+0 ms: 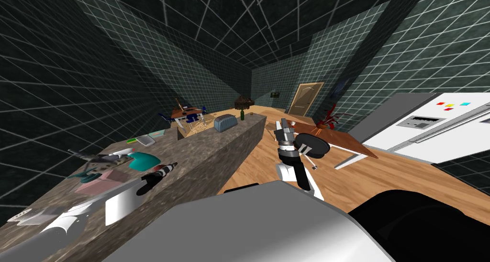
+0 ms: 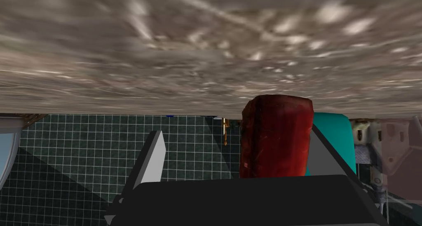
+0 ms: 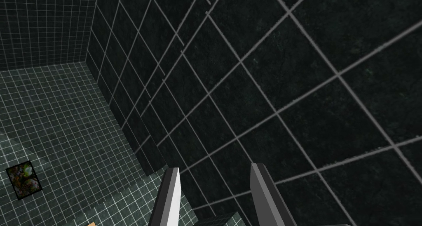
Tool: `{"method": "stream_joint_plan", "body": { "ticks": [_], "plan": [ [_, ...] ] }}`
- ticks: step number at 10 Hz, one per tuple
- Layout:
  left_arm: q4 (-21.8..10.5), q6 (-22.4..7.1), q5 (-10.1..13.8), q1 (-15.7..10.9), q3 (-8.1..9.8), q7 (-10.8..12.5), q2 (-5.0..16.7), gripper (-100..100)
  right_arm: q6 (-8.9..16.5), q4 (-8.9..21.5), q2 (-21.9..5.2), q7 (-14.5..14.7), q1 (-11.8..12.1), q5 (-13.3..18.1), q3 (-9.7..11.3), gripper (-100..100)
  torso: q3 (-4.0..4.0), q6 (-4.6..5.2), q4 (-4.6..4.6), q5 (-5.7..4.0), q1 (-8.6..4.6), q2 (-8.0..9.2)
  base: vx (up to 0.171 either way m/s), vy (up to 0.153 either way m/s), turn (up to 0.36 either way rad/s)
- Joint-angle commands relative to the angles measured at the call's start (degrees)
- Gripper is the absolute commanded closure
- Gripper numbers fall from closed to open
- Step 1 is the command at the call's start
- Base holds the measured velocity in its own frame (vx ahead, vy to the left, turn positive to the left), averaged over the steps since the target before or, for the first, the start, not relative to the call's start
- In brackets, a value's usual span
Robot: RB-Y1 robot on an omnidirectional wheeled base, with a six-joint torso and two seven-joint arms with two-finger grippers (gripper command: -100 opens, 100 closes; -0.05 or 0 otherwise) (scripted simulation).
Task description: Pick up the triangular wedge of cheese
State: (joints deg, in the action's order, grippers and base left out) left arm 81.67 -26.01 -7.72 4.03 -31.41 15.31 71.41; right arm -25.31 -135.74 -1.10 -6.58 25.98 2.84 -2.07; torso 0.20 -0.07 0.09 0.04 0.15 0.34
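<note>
1. The grey stone counter runs away from me on my left side, and my left arm reaches across its near end.
2. The left gripper sits low over the counter top, close to the edge that faces the wooden floor.
3. Its fingers are spread wide and grip nothing.
4. The cheese, a dark red block seen end-on, rests on the counter top inside that gap.
5. It lies right against one finger, and there is clear space between it and the other finger.
6. A teal thing lies on the counter just past the cheese, further in from the counter's edge.
7. A toaster stands toward the counter's far end, with a green bottle beyond it at that same end.
8. The right gripper is raised off to the side of the counter, above the floor and well apart from the counter top.
9. Its fingers stand parted with an empty gap between them, narrower than the left pair's, and they hold nothing.
</note>
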Motion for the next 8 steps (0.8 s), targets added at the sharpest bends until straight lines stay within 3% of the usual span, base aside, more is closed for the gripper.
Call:
{"method": "stream_joint_plan", "body": {
  "ticks": [1, 2, 5, 6, 7, 8],
  "plan": [
    [-0.7, 0.0, -0.1, -1.1, -1.63, 0.8, -0.1, -100, 0.0, 0.0, 0.0, 0.0, 0.0, 0.0, 0.0, 0, 0.0, 0.0, 0.0, 0.0, 0.0, 0.0, -0.046, 0.019, 0.015],
    [-2.7, -1.5, -0.4, -3.6, -3.93, 3.5, 0.9, -100, 0.0, 0.0, 0.0, 0.0, 0.0, 0.0, 0.0, 0, -0.05, -0.02, -0.02, 0.0, -0.03, -0.1, -0.089, 0.008, -0.193],
    [-4.7, -3.0, -0.7, -8.6, -9.2, 7.7, 1.9, -100, 0.0, 0.0, 0.0, 0.0, 0.0, 0.0, 0.0, 0, 0.03, 0.03, 0.01, -0.02, -0.04, 0.06, -0.103, 0.013, -0.148],
    [-4.7, -3.0, -0.7, -8.6, -9.99, 7.7, 1.9, -100, 0.0, 0.0, 0.0, 0.0, 0.0, 0.0, 0.0, 0, 0.04, -0.02, 0.02, -0.02, -0.08, 0.07, -0.059, 0.008, 0.019],
    [-6.6, -4.5, -0.9, -11.4, -12.22, 10.2, 2.9, -100, 0.0, 0.0, 0.0, 0.0, 0.0, 0.0, 0.0, 0, -0.02, -0.04, -0.01, -0.01, -0.06, -0.05, -0.109, 0.015, -0.171],
    [-6.6, -4.5, -0.9, -12.4, -13.66, 11.2, 2.9, -100, 0.0, 0.0, 0.0, 0.0, 0.0, 0.0, 0.0, 0, 0.03, 0.02, 0.01, -0.02, -0.05, 0.05, -0.107, 0.028, -0.138]
  ]
}}
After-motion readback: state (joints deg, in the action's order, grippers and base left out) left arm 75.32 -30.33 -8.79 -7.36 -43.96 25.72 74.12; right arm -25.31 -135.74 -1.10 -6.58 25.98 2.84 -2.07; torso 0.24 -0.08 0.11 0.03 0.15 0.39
